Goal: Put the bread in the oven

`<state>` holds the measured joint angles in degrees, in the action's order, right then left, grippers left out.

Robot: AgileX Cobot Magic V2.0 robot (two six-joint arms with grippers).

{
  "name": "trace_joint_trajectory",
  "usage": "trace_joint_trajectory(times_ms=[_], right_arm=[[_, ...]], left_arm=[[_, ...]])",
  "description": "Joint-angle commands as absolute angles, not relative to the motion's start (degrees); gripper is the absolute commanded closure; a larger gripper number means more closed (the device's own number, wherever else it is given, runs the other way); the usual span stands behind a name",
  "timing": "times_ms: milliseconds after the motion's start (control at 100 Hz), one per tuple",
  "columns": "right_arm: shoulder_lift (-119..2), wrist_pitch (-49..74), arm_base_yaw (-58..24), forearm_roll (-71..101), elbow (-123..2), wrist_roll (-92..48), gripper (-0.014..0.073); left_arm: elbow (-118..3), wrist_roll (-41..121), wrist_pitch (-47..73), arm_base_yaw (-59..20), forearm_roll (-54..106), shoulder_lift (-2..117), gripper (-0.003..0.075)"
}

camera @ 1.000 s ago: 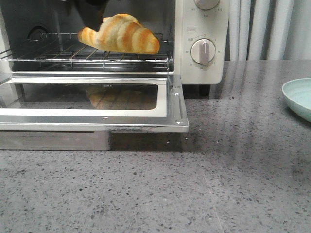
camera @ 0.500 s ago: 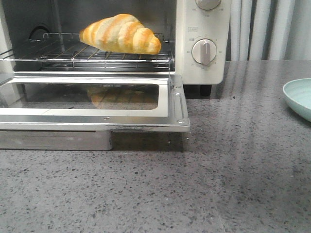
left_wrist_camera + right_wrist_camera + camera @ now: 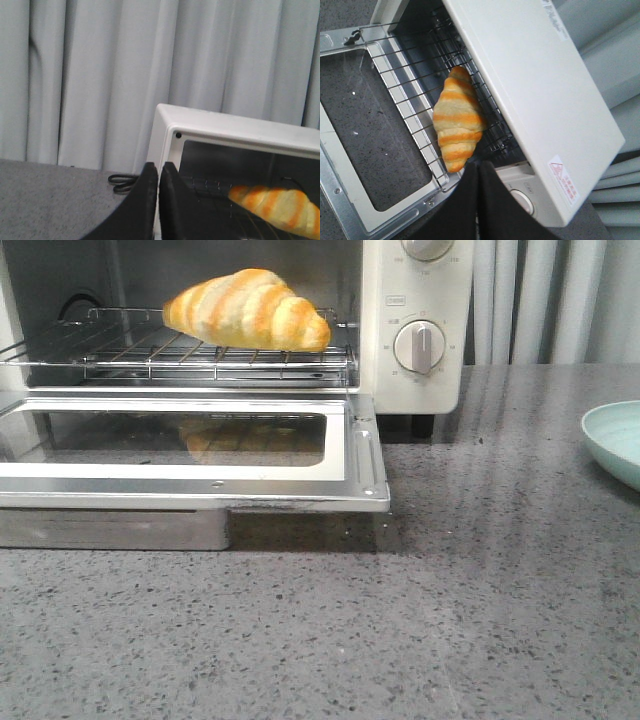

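The bread [image 3: 245, 310] lies on the wire rack [image 3: 120, 360] inside the cream-white oven [image 3: 380, 340], towards the rack's right side. The glass door [image 3: 365, 455] hangs open and flat over the counter. No gripper shows in the front view. My left gripper [image 3: 158, 167] is shut and empty, left of the oven [image 3: 225, 127], with the bread [image 3: 277, 210] seen inside. My right gripper [image 3: 478, 165] is shut and empty, above the oven's [image 3: 530, 85] front right corner, close to one tapered end of the bread [image 3: 457, 120].
A pale green plate [image 3: 615, 440] sits at the counter's right edge. A metal tray [image 3: 110, 530] lies under the open door. The oven's knob [image 3: 418, 347] faces forward. A black cable [image 3: 120, 182] lies by the curtain behind the oven.
A second ago a dark gripper held the bread's left end above the rack. It has let go and left the front view. The bread now rests on the rack.
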<state>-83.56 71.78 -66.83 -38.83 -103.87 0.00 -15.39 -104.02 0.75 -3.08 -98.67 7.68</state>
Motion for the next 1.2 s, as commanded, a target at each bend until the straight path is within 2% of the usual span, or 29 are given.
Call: trace_joint_trajectory(times_ms=[0, 240, 760, 930, 1150, 1190], right_arm=[[-78.66, 74.76, -66.85, -42.23, -105.2, 0.0, 0.0669], [-71.84, 74.76, -66.85, -46.58, -102.83, 0.0, 0.0669], [-57.15, 74.76, -62.11, -48.37, -80.6, 5.66, 0.067], [-51.66, 74.76, -62.11, -48.28, -71.86, 13.01, 0.067], [-41.58, 74.76, -62.11, -44.27, -62.48, 14.06, 0.067], [-39.86, 74.65, -62.11, -40.98, -61.93, 19.64, 0.067]], left_arm=[[-15.2, -104.01, 2.9, -3.08, -97.77, 8.49, 0.0742], [-13.62, -104.01, 1.27, -3.08, -97.77, 8.49, 0.0741], [-13.62, -104.01, 0.59, -3.08, -97.77, 8.49, 0.0741], [-13.62, -104.01, 0.59, -3.08, -97.77, 8.49, 0.0741], [-13.62, -104.01, 0.59, -3.08, -97.77, 8.49, 0.0741], [-13.62, -104.01, 0.59, -3.08, -97.77, 8.49, 0.0741]])
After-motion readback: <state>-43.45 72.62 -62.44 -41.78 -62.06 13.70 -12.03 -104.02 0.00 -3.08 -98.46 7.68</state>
